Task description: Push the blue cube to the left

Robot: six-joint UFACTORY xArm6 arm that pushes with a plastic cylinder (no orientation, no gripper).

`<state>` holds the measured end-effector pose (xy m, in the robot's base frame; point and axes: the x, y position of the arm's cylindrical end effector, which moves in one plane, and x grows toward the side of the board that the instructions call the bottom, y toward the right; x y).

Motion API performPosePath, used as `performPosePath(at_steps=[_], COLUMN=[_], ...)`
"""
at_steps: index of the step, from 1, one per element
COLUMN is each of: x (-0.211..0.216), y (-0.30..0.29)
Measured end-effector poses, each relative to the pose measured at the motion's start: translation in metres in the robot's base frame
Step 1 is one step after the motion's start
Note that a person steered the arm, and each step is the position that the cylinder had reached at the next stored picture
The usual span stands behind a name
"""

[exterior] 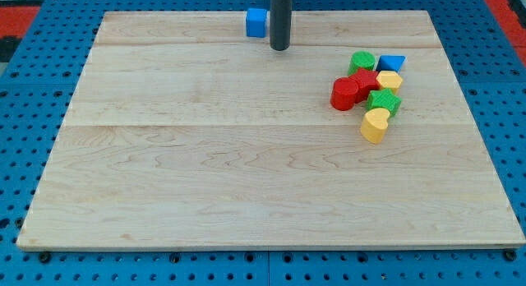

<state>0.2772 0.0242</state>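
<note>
The blue cube [256,22] sits near the view's top edge of the wooden board [205,171], a little left of centre. My tip [279,48] is just to the cube's right and slightly below it, close beside it; I cannot tell whether they touch. The dark rod rises straight up out of the view.
A cluster of blocks lies at the view's right: a green cylinder [362,62], a blue triangular block [392,63], a red block [364,80], a red cylinder [344,94], a yellow block [389,80], a green block [384,102] and a yellow heart-like block [375,125].
</note>
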Motion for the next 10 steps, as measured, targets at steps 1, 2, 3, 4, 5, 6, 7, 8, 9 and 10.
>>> performPosePath(at_steps=[1, 2, 3, 4, 5, 6, 7, 8, 9, 10], x=[0.0, 0.001, 0.001, -0.024, -0.046, -0.083, -0.042, -0.041, -0.077, -0.066], y=[0.0, 0.0, 0.021, 0.097, 0.163, 0.101, -0.033, -0.086, -0.091, -0.173])
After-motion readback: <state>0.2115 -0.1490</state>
